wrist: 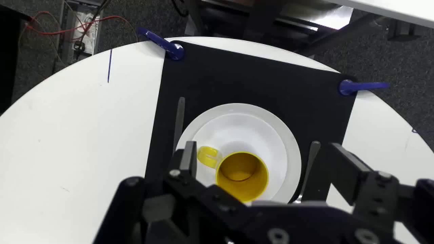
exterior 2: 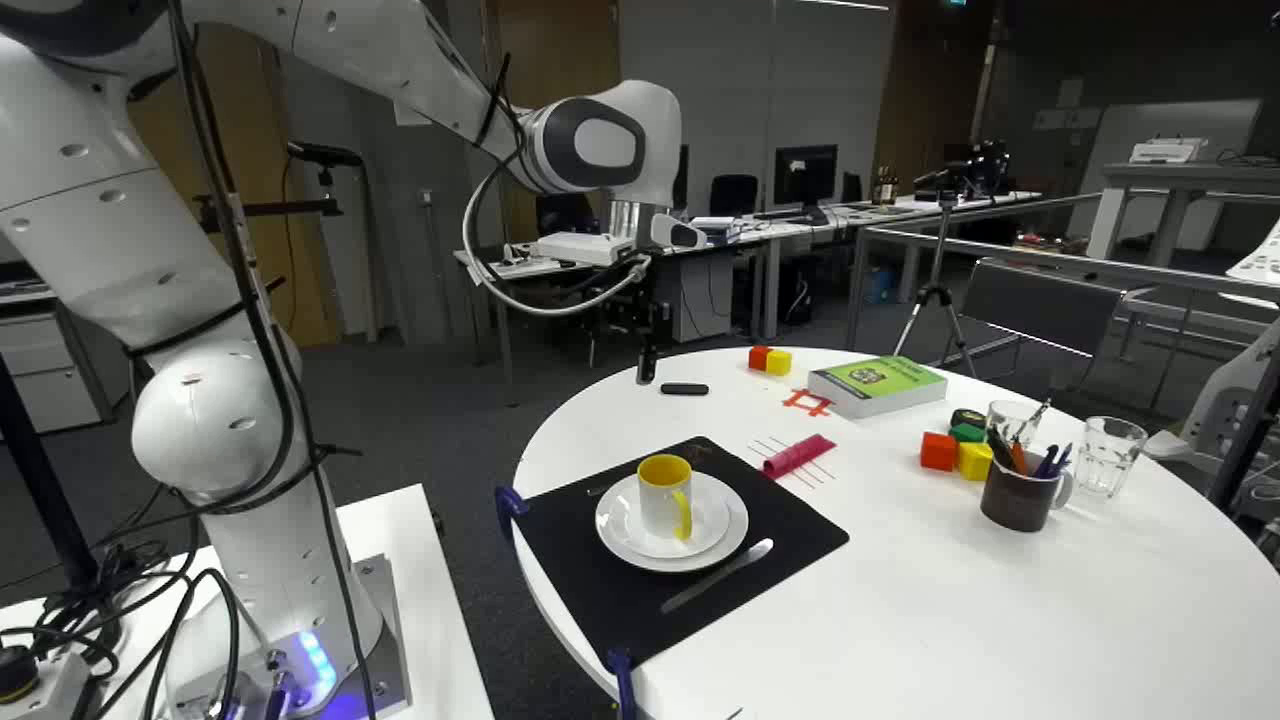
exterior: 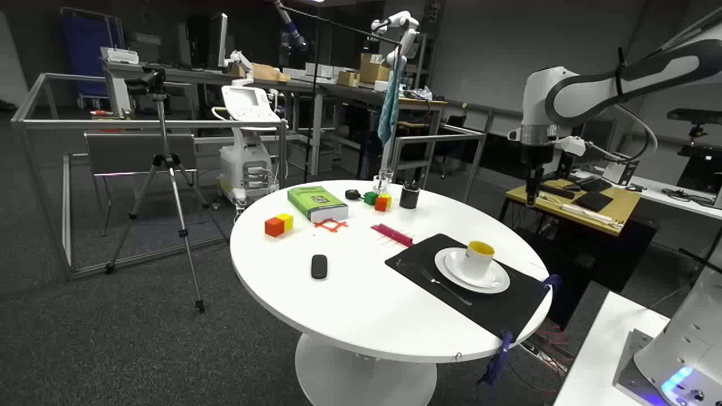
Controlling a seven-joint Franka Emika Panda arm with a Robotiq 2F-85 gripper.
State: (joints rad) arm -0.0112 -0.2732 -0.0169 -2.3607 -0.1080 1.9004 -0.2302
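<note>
My gripper [wrist: 262, 149] is open and empty, with its two black fingers wide apart in the wrist view. It hangs in the air, and it also shows in both exterior views [exterior: 532, 189] [exterior 2: 648, 365]. Below it in the wrist view is a white mug with a yellow inside [wrist: 242, 174] and a yellow handle pointing left. The mug [exterior 2: 665, 505] stands upright on two stacked white plates [wrist: 292, 149]. The plates rest on a black placemat [wrist: 244, 78]. A knife [wrist: 179, 117] and a fork [wrist: 309, 166] lie on either side of them. The gripper touches nothing.
Blue clamps [wrist: 174, 51] hold the placemat at the round white table's edge. On the table are a green book [exterior: 317, 203], colored cubes [exterior: 274, 226], a black oblong object [exterior: 319, 267], a pink roll [exterior 2: 798, 455], a dark mug with pens [exterior 2: 1020, 495] and glasses [exterior 2: 1108, 455].
</note>
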